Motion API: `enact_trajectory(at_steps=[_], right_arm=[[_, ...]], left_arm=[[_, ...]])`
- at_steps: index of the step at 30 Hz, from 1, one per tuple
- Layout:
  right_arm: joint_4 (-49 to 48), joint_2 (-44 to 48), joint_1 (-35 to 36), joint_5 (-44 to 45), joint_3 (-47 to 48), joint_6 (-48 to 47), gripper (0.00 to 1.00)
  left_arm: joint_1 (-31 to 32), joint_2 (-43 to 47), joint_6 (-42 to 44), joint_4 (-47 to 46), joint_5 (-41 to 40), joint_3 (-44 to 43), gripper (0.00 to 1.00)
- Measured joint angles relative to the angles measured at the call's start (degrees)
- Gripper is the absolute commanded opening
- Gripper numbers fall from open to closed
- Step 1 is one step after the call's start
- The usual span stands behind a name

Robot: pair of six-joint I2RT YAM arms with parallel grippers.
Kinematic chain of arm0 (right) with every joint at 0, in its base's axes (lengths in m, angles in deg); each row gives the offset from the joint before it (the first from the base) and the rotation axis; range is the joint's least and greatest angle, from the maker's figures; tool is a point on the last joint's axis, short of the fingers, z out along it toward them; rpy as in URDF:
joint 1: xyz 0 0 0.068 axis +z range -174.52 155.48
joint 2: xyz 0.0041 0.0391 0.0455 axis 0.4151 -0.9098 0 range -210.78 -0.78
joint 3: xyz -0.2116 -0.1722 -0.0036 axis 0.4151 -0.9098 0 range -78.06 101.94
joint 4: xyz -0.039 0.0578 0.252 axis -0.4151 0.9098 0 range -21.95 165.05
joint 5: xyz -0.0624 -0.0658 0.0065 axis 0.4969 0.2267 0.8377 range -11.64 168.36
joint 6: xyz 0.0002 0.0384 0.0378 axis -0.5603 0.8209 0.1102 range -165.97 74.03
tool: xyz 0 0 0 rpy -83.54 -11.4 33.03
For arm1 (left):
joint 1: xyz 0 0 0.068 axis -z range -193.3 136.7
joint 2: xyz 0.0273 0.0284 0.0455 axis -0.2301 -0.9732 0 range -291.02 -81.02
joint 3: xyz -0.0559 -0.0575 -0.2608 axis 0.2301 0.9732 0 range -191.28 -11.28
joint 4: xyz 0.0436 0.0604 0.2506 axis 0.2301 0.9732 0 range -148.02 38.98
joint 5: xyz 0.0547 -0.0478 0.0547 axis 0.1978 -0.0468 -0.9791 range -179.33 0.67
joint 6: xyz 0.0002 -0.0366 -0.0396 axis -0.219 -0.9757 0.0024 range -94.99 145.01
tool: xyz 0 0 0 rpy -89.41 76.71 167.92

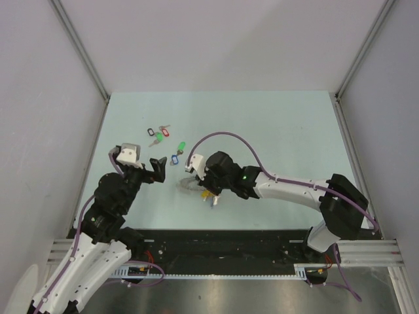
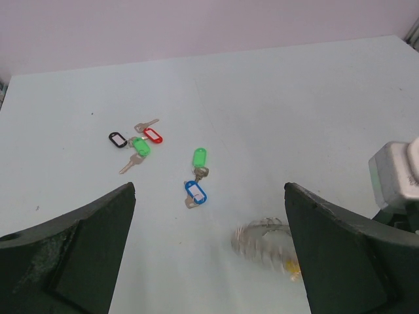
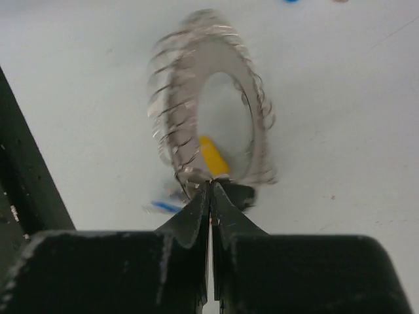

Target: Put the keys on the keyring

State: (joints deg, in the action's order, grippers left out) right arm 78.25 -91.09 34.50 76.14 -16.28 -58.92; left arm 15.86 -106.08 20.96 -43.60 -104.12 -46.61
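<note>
Overhead; 2 close wrist views, seemingly sharing keyring [image 3: 171,124].

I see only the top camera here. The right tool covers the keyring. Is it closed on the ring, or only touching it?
Observer: In the right wrist view the right tool is shut, and its tips pinch the near edge of the keyring.
Operator: Is any key on the ring?
Observer: I cannot tell. A yellow tag shows through the ring's hole, just above the tips.
Operator: And the left tool?
Observer: In the left wrist view the left tool is wide open and holds nothing.
</note>
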Motion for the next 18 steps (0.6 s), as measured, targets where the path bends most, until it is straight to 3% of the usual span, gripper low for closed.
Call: enact_trajectory(at_steps=[8, 18], right_arm=[[3.48, -0.92, 1.92, 2.49, -1.57, 5.97, 0.32], [6.73, 3.15, 3.13, 5.79, -3.34, 11.54, 0.49]], left_arm=[[0.0, 0.24, 0.0, 0.02, -0.11, 0.0, 1.0], [0.0, 0.44, 0.0, 0.0, -0.09, 0.0, 1.0]])
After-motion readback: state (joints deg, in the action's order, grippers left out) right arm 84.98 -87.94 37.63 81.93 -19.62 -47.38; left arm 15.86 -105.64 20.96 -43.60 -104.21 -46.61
